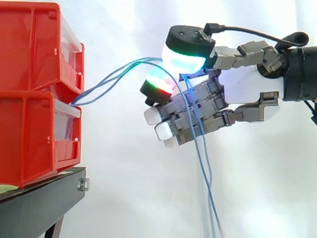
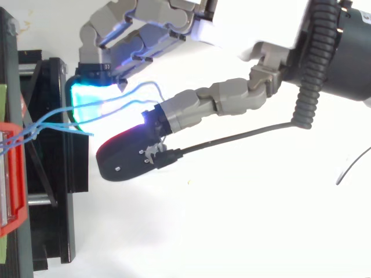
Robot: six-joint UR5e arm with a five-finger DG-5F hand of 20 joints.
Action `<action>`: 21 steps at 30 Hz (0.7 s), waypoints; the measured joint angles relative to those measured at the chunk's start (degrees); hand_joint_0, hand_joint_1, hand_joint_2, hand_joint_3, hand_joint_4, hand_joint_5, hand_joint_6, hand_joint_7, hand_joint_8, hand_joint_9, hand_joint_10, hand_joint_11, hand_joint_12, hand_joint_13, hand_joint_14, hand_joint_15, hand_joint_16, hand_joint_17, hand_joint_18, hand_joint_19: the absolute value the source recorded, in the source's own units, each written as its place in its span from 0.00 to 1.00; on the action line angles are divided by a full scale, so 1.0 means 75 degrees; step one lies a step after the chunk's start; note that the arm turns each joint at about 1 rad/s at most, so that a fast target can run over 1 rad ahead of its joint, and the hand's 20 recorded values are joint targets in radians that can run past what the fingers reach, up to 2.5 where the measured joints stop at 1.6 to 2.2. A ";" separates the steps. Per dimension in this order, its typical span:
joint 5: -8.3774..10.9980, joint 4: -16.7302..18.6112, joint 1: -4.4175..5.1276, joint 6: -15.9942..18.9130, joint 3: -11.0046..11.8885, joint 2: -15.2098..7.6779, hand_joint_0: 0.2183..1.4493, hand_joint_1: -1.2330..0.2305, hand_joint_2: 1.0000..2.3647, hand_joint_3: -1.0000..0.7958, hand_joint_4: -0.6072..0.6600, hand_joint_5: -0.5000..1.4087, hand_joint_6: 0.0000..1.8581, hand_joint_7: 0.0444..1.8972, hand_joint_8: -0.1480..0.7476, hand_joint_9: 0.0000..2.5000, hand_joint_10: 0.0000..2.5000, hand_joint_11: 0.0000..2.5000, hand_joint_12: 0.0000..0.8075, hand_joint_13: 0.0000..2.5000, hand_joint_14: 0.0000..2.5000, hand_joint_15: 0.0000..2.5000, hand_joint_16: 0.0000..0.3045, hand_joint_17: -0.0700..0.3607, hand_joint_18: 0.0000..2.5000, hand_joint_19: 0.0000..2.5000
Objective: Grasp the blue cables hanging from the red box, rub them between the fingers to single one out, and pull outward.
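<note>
Hand [image 1: 247, 82] enters from the right, fingers curled toward the left. Cables [image 1: 130, 63] are pinched between the cyan-green pad [image 1: 184, 57] above and the red-green pad [image 1: 159, 85] below — the grasp is closed on them. Two red bins [image 1: 29, 129] stand stacked at left on a black stand [image 1: 44, 198]. The cables emerge where the bins meet, rise to the pads, then drape down across the fingers. Their lower ends are cut off — bin contents cannot be made out.

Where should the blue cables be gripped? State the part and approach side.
Grip the blue cables on the free span just outside the red box, coming from the side away from the box, where the hand is. There the strands run close together and clear of the box, so the fingers can close across them.
</note>
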 measured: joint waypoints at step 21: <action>-0.0005 -0.0009 0.0000 0.0003 0.0004 0.0000 0.24 0.55 0.00 0.28 0.63 0.18 0.45 0.46 0.49 0.38 0.01 0.20 0.42 0.31 0.01 0.20 0.15 0.41 0.22 0.19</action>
